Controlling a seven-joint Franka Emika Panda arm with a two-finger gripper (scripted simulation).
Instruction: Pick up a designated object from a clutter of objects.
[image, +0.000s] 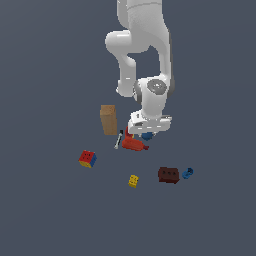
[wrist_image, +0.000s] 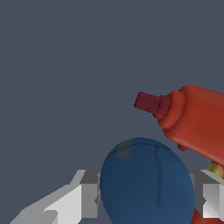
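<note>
The end effector (wrist_image: 146, 205) has its fingers on both sides of the ball (wrist_image: 146, 183); whether they grip it I cannot tell. Next: lift straight up, clear of the red tool (wrist_image: 197, 122).

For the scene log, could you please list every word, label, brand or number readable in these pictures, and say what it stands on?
None: no text can be read in either view.
Tan box: plain faces.
Cube: colour patches only.
Yellow brick and dark-red brick: studs, no marks.
Blue ball, between the gripper fingers: a faint seam, no print.
Red tool: unmarked.
</note>
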